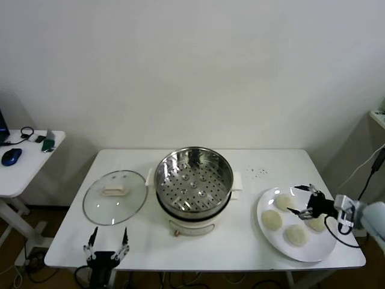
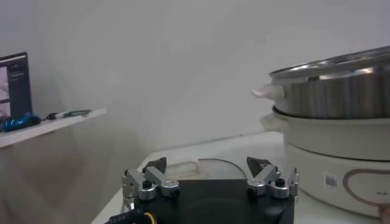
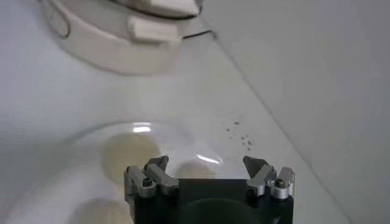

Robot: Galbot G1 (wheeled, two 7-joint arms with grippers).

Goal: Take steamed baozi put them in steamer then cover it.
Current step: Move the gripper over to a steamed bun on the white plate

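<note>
- Head view: left gripper (image 1: 108,242), fingers spread and empty, parked at the table's near edge. Right gripper (image 1: 303,201), released, hovers over the flat white plate (image 1: 313,256) among four off-white round baozi (image 1: 272,219); the shiny steel steamer (image 1: 194,178) lies to its left, uncovered.
- Left wrist view: steamer base beside the claw, round glass lid (image 2: 204,167) just ahead.
- Right wrist view: open jaws above a bun (image 3: 125,152); right arm is nearer.

White table (image 1: 252,241) against a plain wall. Glass lid (image 1: 115,197) lies flat on its left part; white plate (image 1: 313,253) sits at the right end, a few dark specks (image 1: 258,172) behind it. Side table (image 1: 24,165) far left carries a blue mouse (image 1: 11,156) and small clutter.
</note>
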